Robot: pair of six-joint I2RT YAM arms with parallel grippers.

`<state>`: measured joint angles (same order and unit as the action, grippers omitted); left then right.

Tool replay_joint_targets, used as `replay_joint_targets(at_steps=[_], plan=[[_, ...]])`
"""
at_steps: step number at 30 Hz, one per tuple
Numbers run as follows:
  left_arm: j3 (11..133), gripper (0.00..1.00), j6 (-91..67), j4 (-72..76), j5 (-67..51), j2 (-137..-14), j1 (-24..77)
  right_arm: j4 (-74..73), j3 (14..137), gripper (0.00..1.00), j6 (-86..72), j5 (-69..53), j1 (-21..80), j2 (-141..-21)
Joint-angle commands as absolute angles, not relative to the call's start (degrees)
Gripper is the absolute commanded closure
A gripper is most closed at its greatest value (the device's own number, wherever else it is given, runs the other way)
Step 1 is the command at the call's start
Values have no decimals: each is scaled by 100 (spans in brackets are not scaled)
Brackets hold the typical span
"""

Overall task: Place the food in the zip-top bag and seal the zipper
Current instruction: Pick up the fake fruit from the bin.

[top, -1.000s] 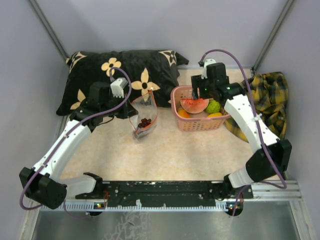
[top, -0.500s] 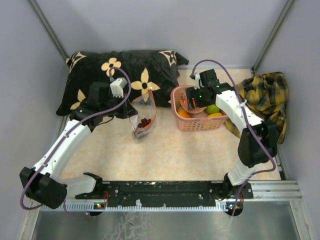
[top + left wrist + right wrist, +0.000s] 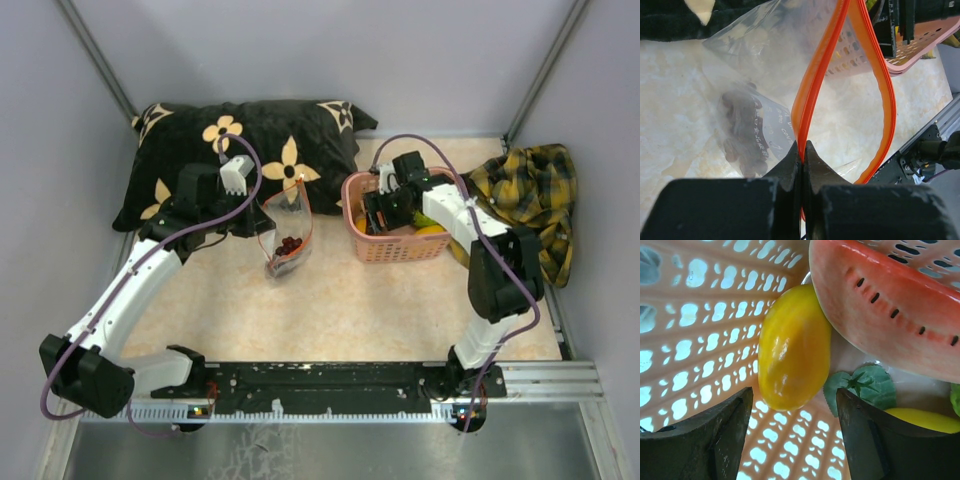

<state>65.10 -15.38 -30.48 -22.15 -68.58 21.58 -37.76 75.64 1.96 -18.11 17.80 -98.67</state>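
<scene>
While the grape bunch (image 3: 742, 131) already sits low in the zip-top bag (image 3: 288, 238), nothing else is bagged yet, so I'd call this an early stage

Left gripper (image 3: 801, 150): clamped tight on one lip of the zipper (image 3: 875, 65). The other lip bows away beyond the fingertips, so the mouth gapes.

Right gripper (image 3: 792, 407): down inside the pink basket (image 3: 400, 248), spread wide, holding nothing. A yellow-orange fruit (image 3: 792, 347) lies just ahead, lined up with the gap. The watermelon slice (image 3: 890, 305) crowds it on one side.

Left to do, by my reckoning: several pieces to carry over, then the seal.

Overhead view: shows both arms and the bag hanging beside the basket, but the right arm hides most of the fruit.
Right wrist view: the only one showing which piece is lined up.
Left wrist view: the only one showing the pinch on the strip
</scene>
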Motion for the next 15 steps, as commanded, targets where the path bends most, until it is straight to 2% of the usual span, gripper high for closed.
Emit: replay_joint_targets(at_steps=[1,15], plan=[[6500,100,-1494,-3014,-2347,-6873,2117,-3523,7546,32,333,-2046,1756,-10133],[6504,100,-1503,-3006,-2350,-6891,2109,-2960,7230,34,242,-1906,1758,-10692]])
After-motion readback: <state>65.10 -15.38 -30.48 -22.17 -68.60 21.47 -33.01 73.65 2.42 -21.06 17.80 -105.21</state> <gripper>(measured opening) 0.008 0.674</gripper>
